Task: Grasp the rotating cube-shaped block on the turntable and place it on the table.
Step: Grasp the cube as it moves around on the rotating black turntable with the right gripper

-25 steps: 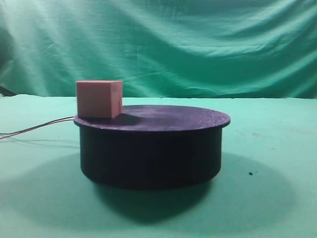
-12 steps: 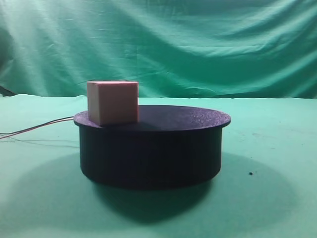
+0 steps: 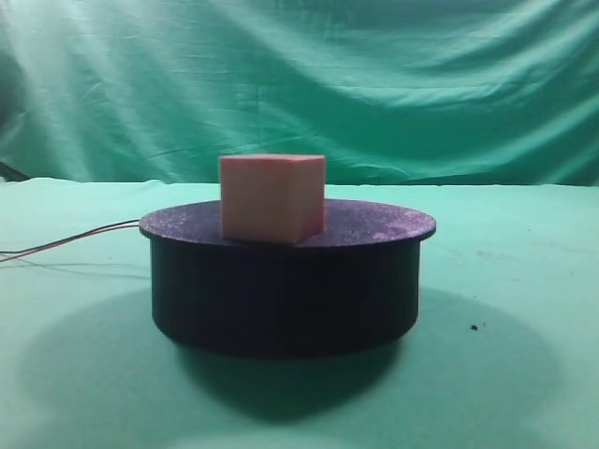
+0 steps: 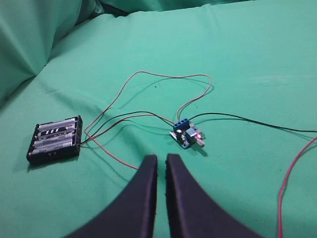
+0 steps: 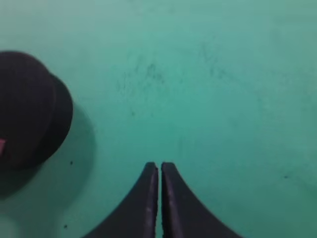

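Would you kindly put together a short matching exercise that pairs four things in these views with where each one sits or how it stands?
Things:
1. cube-shaped block
2. turntable
3. battery holder
4. right tool

Places or states:
A. lies on the table, with thin wires leading from it
B. fingers closed, holding nothing, above bare green cloth
C. stands on the table, its top dark and speckled
D. rests on the round dark top, near its front edge

Pairs: 1-D, 2-C, 3-A, 4-B
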Robot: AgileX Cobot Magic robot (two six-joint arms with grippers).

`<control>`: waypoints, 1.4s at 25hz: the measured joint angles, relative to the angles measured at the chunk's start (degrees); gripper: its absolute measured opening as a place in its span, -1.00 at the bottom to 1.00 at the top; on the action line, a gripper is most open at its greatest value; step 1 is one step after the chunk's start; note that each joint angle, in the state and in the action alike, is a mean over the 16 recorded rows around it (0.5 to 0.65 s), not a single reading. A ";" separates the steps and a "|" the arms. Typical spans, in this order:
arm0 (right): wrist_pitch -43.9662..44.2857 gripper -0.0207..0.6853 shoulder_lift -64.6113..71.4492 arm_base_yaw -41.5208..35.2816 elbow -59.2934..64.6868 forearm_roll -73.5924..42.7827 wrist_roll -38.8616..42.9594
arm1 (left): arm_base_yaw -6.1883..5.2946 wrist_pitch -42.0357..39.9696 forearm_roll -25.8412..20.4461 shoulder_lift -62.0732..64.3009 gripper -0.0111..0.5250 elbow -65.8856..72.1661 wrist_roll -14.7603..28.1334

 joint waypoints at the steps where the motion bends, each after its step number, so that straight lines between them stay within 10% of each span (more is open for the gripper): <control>1: 0.72 -0.94 2.55 1.97 -1.14 -0.68 0.90 | 0.00 0.00 0.00 0.00 -0.96 0.00 0.00; 8: 5.09 -0.76 18.86 15.70 -11.05 -6.09 9.61 | 0.00 0.00 0.00 0.00 -0.96 0.00 0.00; 22: 6.96 0.58 35.00 24.66 -24.63 -7.97 18.77 | 0.00 0.00 0.00 0.00 -0.96 0.00 0.00; 35: 5.07 -0.14 38.78 24.73 -27.63 -15.19 22.97 | 0.00 0.00 0.00 0.00 -0.96 0.00 0.00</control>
